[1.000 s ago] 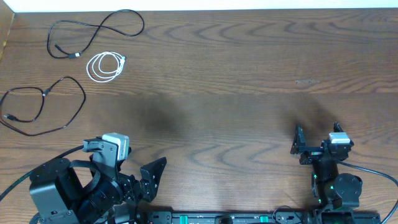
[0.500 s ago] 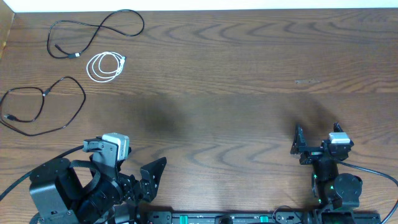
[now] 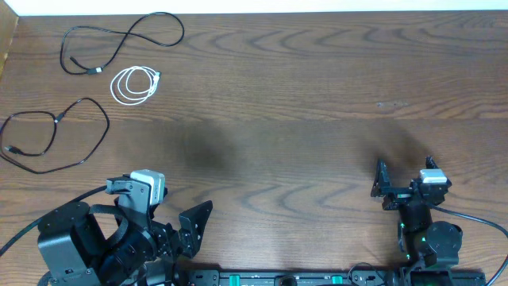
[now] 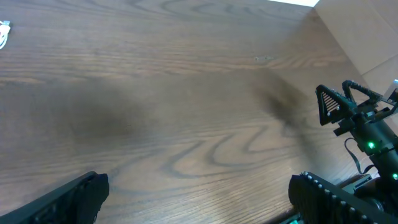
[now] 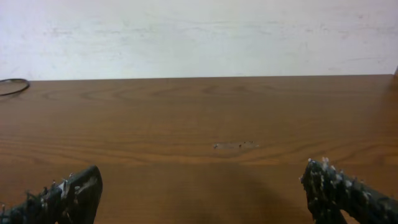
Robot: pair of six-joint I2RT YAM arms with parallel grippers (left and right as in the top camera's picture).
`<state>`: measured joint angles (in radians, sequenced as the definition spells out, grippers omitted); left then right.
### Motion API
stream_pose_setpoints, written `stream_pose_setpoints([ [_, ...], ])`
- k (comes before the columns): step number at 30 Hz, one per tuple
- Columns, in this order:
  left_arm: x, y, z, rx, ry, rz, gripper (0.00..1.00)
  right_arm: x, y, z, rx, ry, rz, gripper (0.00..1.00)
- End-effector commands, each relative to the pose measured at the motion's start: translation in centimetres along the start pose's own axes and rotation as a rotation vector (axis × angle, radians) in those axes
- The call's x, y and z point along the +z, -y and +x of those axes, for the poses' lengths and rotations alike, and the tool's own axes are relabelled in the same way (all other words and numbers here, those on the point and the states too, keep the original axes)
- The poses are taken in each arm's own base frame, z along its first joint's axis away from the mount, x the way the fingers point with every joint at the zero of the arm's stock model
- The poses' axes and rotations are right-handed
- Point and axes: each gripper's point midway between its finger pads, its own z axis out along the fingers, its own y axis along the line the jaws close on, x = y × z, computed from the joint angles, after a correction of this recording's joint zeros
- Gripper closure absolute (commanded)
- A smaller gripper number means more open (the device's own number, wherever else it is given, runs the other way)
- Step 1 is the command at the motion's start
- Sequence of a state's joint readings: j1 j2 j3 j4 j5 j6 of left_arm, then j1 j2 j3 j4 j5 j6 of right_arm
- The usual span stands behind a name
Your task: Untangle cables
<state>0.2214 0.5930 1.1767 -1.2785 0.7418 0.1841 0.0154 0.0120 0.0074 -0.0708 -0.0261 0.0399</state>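
Lying in the back left part of the brown wooden table (image 3: 302, 95) are the three cables, and no two of them cross. One black cable (image 3: 119, 44) is near the back edge and bends into two big loops. Its small plug end stops just beside the white cable (image 3: 133, 86). The white cable is rolled into a small round ring. The other black cable (image 3: 55, 139) is closer to the front, near the left edge, and makes one wide loose loop with a plug at its end. Both arms sit at the front edge of the table, far away from all the cables. The left gripper (image 4: 199, 180) has its two black fingers (image 4: 81, 196) spread very wide, and nothing is between them but bare wood. Its camera looks across the table toward the right arm (image 4: 364, 121), and a tiny bit of the white cable shows at the far left of that view. The right gripper (image 5: 202, 171) is at the front right, and its fingers (image 5: 71, 193) are spread wide too, with nothing in them. Its camera looks over the flat table to a pale wall (image 5: 199, 31) behind it. A small piece of a black loop (image 5: 12, 86) shows far off on the left of that view, but I cannot tell which cable it is.
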Motion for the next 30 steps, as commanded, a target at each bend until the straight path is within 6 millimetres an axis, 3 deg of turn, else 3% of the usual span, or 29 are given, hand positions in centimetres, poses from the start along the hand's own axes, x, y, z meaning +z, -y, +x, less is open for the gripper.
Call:
stream_pose_setpoints([
  [1,-0.1,0.0,-0.1,0.011,0.003,-0.004,0.02,0.0,0.0,0.1,-0.012,0.000,0.000,0.01],
  [15,-0.1,0.7,1.0,0.079,-0.020,0.018,0.02,0.0,0.0,0.1,-0.012,0.000,0.000,0.01],
  [24,0.4,0.3,0.8,0.212,0.107,0.006,0.02,0.0,0.0,0.1,-0.012,0.000,0.000,0.01],
  [30,0.0,0.7,2.3,0.240,0.146,0.002,0.02,0.0,0.0,0.1,-0.012,0.000,0.000,0.01],
])
